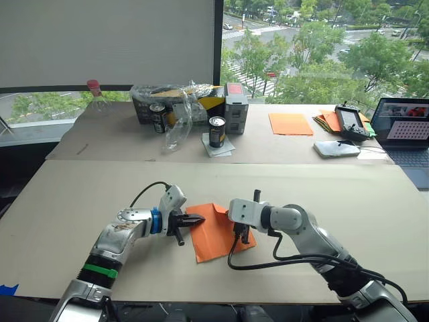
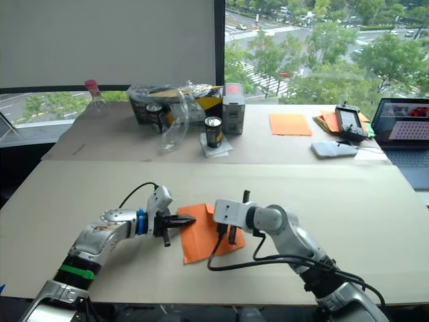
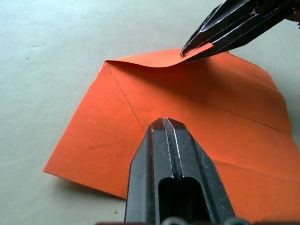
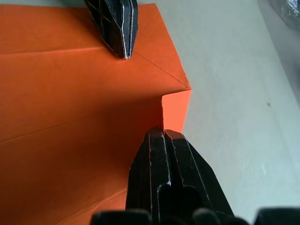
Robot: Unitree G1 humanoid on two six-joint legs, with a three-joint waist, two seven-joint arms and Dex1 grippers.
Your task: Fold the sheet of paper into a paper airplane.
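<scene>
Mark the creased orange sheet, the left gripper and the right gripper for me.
sheet of paper (image 1: 213,243): left eye view, flat lower part.
left gripper (image 1: 196,219): left eye view, fingertips.
right gripper (image 3: 190,50): left wrist view, tips pinching the paper's edge.

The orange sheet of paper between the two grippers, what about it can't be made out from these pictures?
- Left eye view: the right gripper and its wrist cover part of the sheet of paper.
- Left wrist view: the left gripper hides the sheet's middle, and the frame's right edge cuts the sheet off.
- Right wrist view: the frame's left and bottom edges cut the sheet off.
- No view shows the sheet's underside against the table.
</scene>
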